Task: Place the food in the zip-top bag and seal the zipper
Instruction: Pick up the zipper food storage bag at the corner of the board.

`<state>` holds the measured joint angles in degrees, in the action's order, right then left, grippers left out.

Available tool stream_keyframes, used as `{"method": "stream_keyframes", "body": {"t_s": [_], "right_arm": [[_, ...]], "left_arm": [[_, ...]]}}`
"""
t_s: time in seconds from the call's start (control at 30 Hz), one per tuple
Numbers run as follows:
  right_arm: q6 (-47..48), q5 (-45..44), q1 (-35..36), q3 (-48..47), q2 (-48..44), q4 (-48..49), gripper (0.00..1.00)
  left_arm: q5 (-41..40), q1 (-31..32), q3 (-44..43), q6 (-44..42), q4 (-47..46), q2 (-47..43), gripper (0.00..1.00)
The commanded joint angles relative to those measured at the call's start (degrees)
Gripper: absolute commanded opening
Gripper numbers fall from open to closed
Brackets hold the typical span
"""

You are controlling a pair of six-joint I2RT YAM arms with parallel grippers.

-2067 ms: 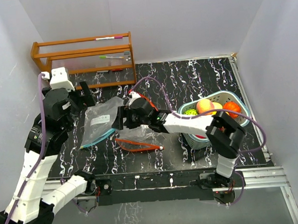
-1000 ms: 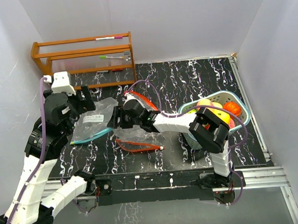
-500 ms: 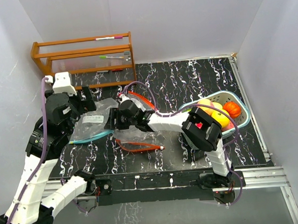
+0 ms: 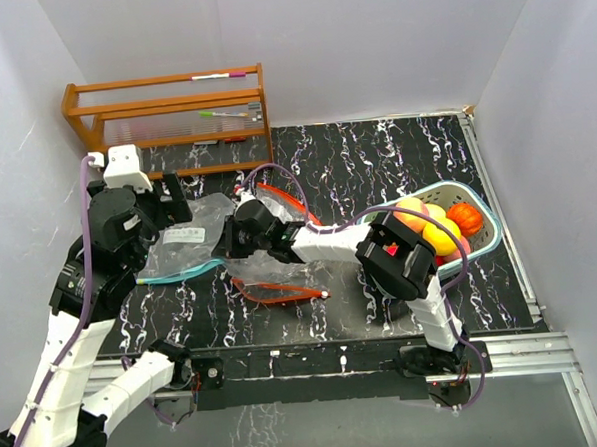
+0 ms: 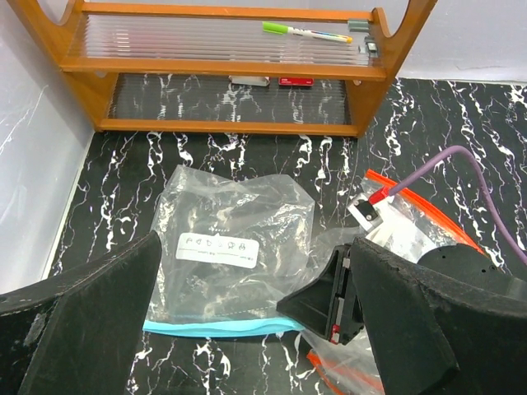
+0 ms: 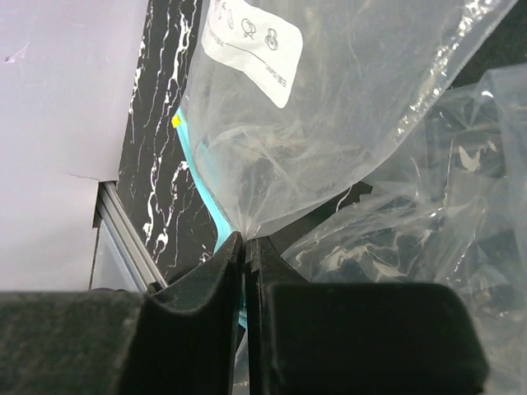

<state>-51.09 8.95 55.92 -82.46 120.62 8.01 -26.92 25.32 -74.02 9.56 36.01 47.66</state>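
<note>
The clear zip-top bag (image 4: pixel 187 239) with a blue zipper (image 4: pixel 181 273) lies flat at the table's left; its white label (image 5: pixel 216 249) faces up. My right gripper (image 4: pixel 226 249) is shut on the bag's right corner by the zipper, and the plastic bunches between its fingertips (image 6: pixel 245 239). My left gripper (image 4: pixel 162 206) hovers open over the bag (image 5: pixel 230 247), one finger on each side, touching nothing. The food (image 4: pixel 434 221), peach, yellow and orange pieces, sits in the teal basket (image 4: pixel 483 242) at the right.
A second clear bag with a red zipper (image 4: pixel 277 287) lies crumpled under the right arm, beside the first. A wooden rack (image 4: pixel 167 110) holding markers stands at the back left. A purple cable (image 4: pixel 286 169) loops over the right arm.
My right gripper has reached further left and closed on the bag's corner by the blue zipper. The left arm has barely moved.
</note>
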Motion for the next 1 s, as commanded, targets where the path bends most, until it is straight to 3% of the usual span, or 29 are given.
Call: {"method": "stream_keyframes", "body": {"t_s": [0.0,0.2,0.33,0.63,0.8,0.97], "right_arm": [[1.96,-0.93,-0.04,-0.28,-3.93,5.14,0.08],[6.37,-0.42,-1.55,1.40,-12.56,5.07,0.08],[10.49,-4.51,-3.66,2.16,-19.83,-2.90,0.08],[18.52,-2.83,-13.85,3.60,-38.01,-23.60,0.08],[19.63,-7.49,-16.00,6.32,-47.21,-28.38,0.08],[13.34,-12.09,-16.28,14.58,-55.56,-23.03,0.08]], "left_arm": [[0.11,0.08,0.71,-0.56,-0.99,-0.96,0.97],[-0.96,0.10,0.55,-1.67,-1.39,-1.20,0.97],[2.33,0.10,1.23,-4.93,-4.37,-2.98,0.97],[26.69,0.15,5.99,-12.38,-9.45,-6.02,0.92],[26.21,0.18,11.02,-2.91,-15.75,-6.19,0.85],[32.00,0.09,17.66,18.05,-24.19,-4.65,0.79]]}}
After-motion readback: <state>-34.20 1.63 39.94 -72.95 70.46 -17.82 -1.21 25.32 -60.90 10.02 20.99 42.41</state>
